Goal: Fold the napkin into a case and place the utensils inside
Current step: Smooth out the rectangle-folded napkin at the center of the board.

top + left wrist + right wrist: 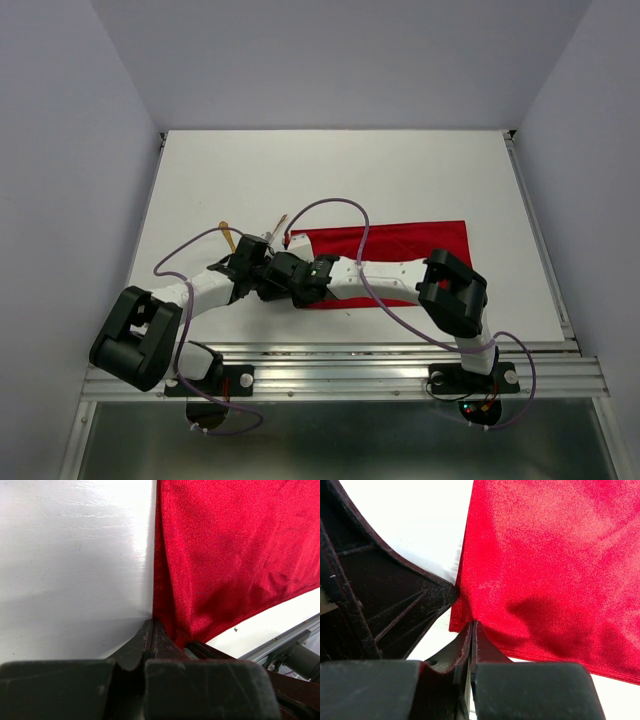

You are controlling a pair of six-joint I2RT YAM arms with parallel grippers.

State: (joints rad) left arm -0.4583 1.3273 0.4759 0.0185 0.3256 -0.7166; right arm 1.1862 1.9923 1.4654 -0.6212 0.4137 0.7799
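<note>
Closest to the left wrist lens, the left gripper (151, 626) has its jaws pressed together on a low fold of the napkin (235, 555). The red cloth rises from the tips beside the white table (75, 555).

From the right wrist, the right gripper (471, 627) is likewise closed, pinching the napkin's near corner. The left gripper's dark body sits just beside it.

From above, the napkin lies as a broad red band across the middle-right of the table, and both grippers meet at its left end. It looks part-folded at most and too wide for a case, so the narrowing folds are judged to remain. No case exists yet, and nothing sits inside the cloth. The knife (227, 237) and fork (282, 222) lie on bare table just left of it, not yet put in.
</note>
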